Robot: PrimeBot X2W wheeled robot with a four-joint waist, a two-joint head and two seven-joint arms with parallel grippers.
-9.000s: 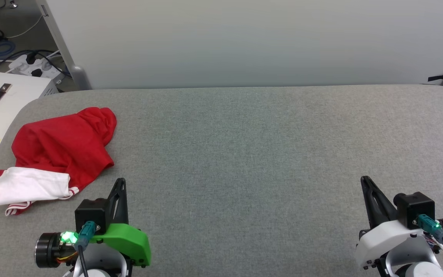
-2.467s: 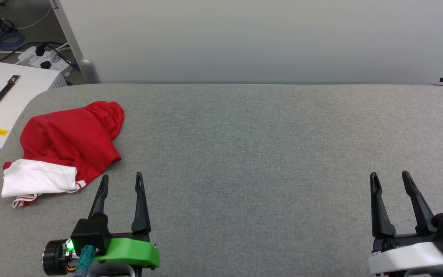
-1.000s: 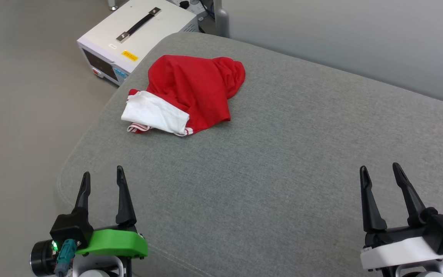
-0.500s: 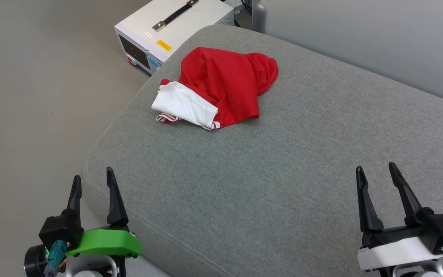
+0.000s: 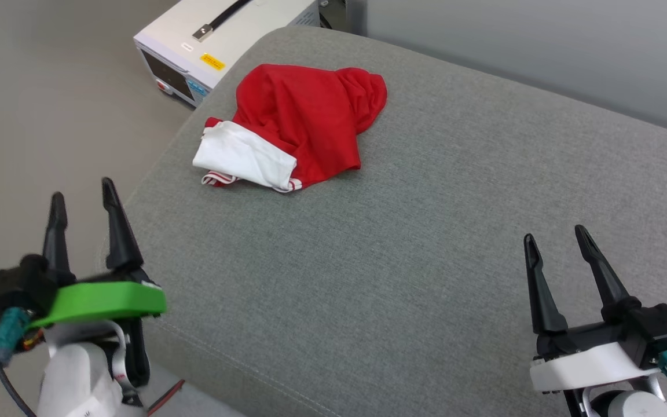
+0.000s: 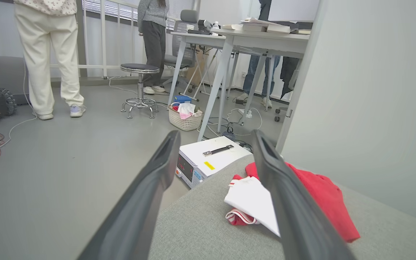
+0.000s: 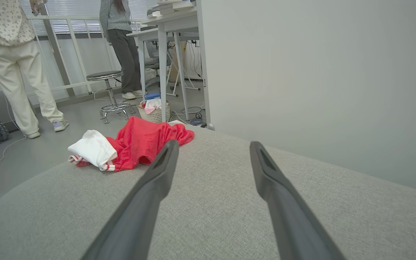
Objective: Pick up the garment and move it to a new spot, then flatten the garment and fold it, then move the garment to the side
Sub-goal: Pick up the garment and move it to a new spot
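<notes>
We have raised our left gripper (image 5: pixel 81 190) — wide and empty like the right gripper (image 5: pixel 554 233) — crumpled red-and-white jersey T-shirt (image 5: pixel 304 124) not yet picked up.

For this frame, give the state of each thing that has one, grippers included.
garment: crumpled heap, unfolded, lying near the grey pad's corner, unheld.
left gripper: open, empty, short of the garment.
right gripper: open, empty, over the grey pad.
white box: on the floor beside the pad, handle flat.
</notes>
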